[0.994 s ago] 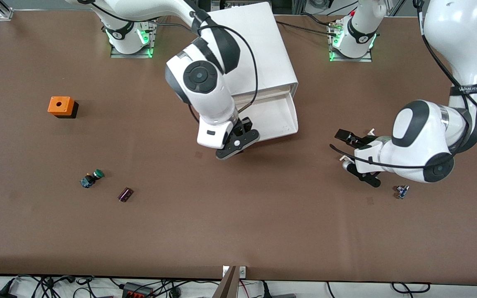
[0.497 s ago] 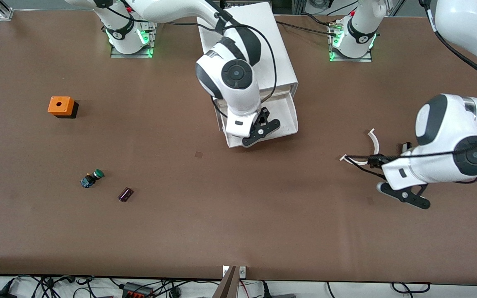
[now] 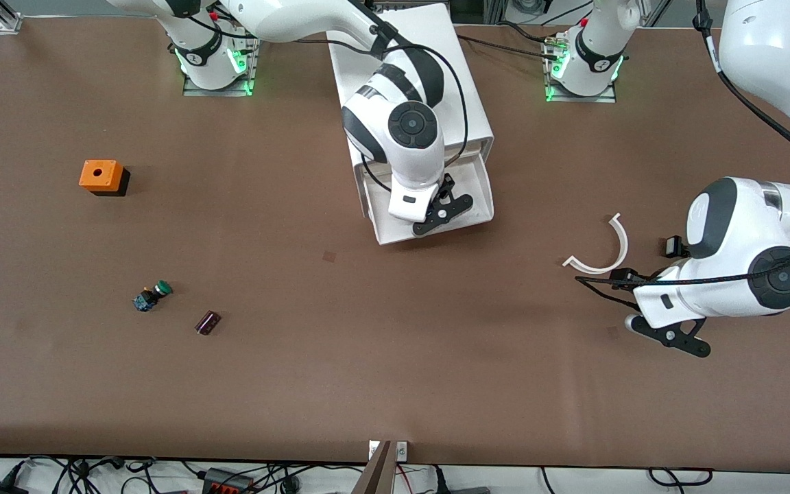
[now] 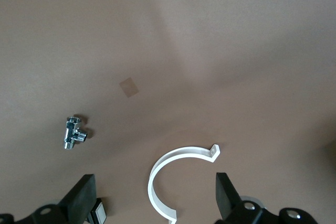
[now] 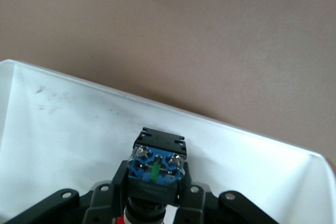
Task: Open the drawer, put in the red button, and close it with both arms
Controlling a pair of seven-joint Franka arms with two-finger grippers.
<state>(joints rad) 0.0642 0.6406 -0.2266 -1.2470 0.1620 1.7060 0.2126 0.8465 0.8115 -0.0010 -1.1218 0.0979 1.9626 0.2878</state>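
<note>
The drawer (image 3: 479,186), the top tray of the white cabinet (image 3: 429,75), stands pulled out toward the front camera. My right gripper (image 3: 444,208) hangs over the drawer's inside, shut on the red button (image 5: 156,167). The button's blue base and black body point away from the fingers, and a sliver of red cap shows between them. The drawer's white floor (image 5: 73,129) lies just beneath it. My left gripper (image 4: 155,203) is open above the bare table at the left arm's end, its fingers on either side of a white curved clip (image 4: 168,182) below, holding nothing.
A white curved clip (image 3: 613,248), a small black switch (image 3: 673,245) and a chrome valve (image 4: 72,132) lie near the left gripper. Toward the right arm's end sit an orange box (image 3: 100,176), a green-capped switch (image 3: 154,296) and a dark purple part (image 3: 208,322).
My right gripper has carried the red button from the table in front of the drawer to over the drawer's inside. The left arm swung away toward its own end of the table.
</note>
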